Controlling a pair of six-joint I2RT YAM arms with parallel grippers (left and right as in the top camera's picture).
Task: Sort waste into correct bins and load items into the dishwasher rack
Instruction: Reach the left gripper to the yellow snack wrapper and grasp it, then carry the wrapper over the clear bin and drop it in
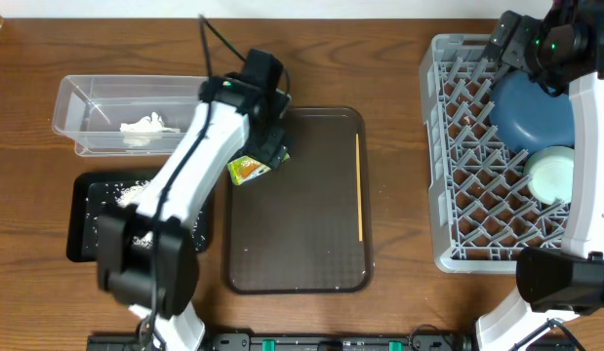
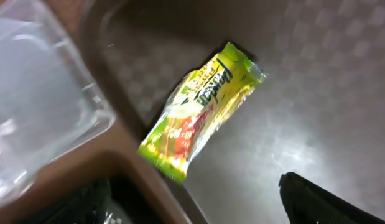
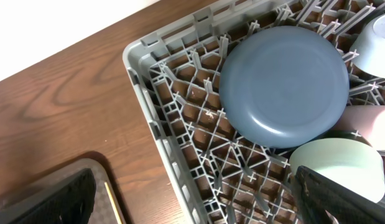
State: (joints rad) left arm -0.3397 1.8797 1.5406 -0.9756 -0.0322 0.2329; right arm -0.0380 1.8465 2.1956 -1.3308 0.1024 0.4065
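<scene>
1. Black tray (image 1: pixel 82 210): right part under the left arm (image 1: pixel 184 171); the grains (image 1: pixel 126 190) on it are partly covered.
2. Wrapper (image 2: pixel 198 112): print blurred, unreadable. Overhead, whether the left pincer (image 1: pixel 273 154) touches its upper end cannot be told.
3. Left pincer, wrist view: one dark finger (image 2: pixel 332 202), cut by the lower right corner; the other cannot be made out.
4. Clear tub (image 2: pixel 37 112): blurred, cut by the left edge.
5. Rack (image 1: pixel 448 156): right side under the right arm (image 1: pixel 589 146).
6. Mint bowl (image 1: pixel 547 174): right rim covered by that arm.
7. Pink cup (image 3: pixel 366 121), light-blue bowl (image 3: pixel 375 37): slivers only, cut by the right edge.
8. Stick (image 3: pixel 111 199): cut by the bottom edge.
</scene>
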